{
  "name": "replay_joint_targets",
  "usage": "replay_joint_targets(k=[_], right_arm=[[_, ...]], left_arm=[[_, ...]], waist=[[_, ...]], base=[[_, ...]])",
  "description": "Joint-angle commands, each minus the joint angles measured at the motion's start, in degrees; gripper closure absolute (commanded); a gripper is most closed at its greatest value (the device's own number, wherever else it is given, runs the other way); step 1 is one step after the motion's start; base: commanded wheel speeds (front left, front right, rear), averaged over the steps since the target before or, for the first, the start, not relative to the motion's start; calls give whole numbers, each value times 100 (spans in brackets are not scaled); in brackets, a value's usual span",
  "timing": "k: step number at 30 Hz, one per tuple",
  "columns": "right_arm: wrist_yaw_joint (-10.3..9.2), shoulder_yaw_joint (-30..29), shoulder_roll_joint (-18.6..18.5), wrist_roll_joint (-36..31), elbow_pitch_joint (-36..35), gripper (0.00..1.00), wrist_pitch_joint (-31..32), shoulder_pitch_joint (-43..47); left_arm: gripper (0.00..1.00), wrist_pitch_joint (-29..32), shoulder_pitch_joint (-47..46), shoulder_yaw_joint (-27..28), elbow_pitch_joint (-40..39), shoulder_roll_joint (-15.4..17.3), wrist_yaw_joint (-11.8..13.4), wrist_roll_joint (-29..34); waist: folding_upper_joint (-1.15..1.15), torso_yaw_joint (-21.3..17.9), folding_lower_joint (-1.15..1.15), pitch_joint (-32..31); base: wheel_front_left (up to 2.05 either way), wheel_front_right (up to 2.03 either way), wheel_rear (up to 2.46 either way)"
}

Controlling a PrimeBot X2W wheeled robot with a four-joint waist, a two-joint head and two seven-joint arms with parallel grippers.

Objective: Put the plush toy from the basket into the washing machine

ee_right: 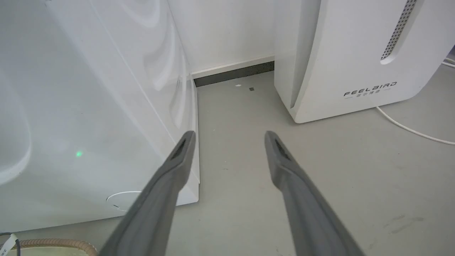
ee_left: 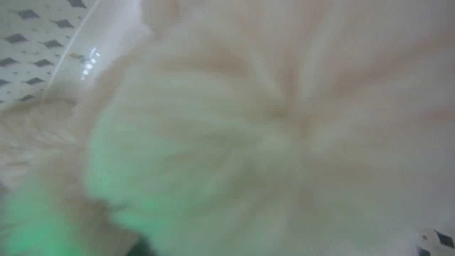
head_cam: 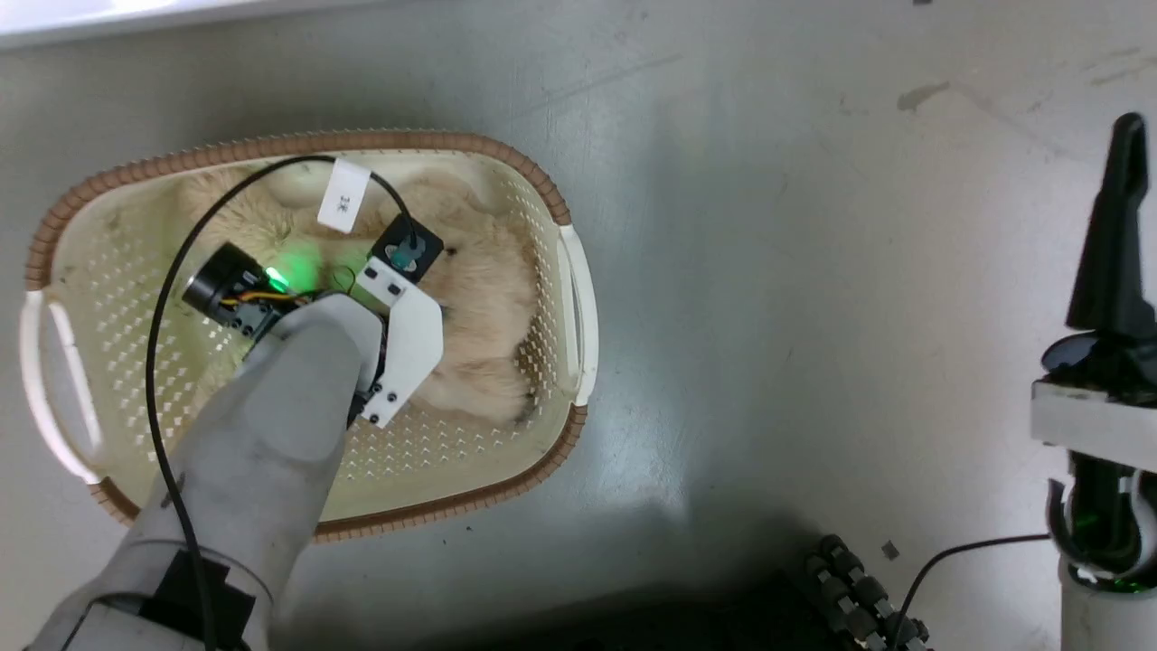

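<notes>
1. Jaws of the left gripper [head_cam: 362, 289] are buried under its own wrist inside the basket [head_cam: 407, 141], so I cannot tell whether they are spread or closed. The left wrist view is a close blur of cream fur with a green glow on it.
2. Jaws of the right gripper [ee_right: 229, 137] stand apart with nothing between them. It hangs over the bare floor [head_cam: 768, 271], well off the basket's right handle side.
3. Directly beneath the left wrist lies the plush toy [head_cam: 488, 298], on the basket's floor. It fills the basket's far and right-hand part, with fur reaching close to the perforated right wall.
4. A black cable [head_cam: 158, 316] loops from the left arm over the basket's left half, and a white tag [head_cam: 343, 194] on it sits above the toy near the basket's far rim.
5. Beyond the basket's far rim stands the washing machine [ee_right: 89, 106], seen in the right wrist view as a white panel with a small green reflection.
6. Further from the basket, past a strip of floor beside the washing machine, stands a white appliance [ee_right: 355, 53] with a printed brand name.
</notes>
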Motion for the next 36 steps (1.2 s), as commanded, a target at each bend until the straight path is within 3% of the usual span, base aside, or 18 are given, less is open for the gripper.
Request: replay_joint_targets(k=[1,12,28,36], right_arm=[[3,-54,-3,85,-75,0,-60,-157],[3,-286,-4,327,-178,0,-156,-364],[3,-418,-4,-27,340,0,-156,280],[3,-351,-4,-207,532,0,-156,755]], left_arm=[[100,143,-38,-85,345,179,10,-5],[100,-342,-353,-280,818,131,26,-217],[100,-1479,490,-198,818,-493,-117,-722],[100,-2392,967,-192,805,-744,-69,-966]], waist=[[0,-27,0,81],[0,-5,0,-8],[0,550,0,-1991],[0,858,0,-3021]], base=[[0,0,0],[0,0,0],[0,0,0],[0,0,0]])
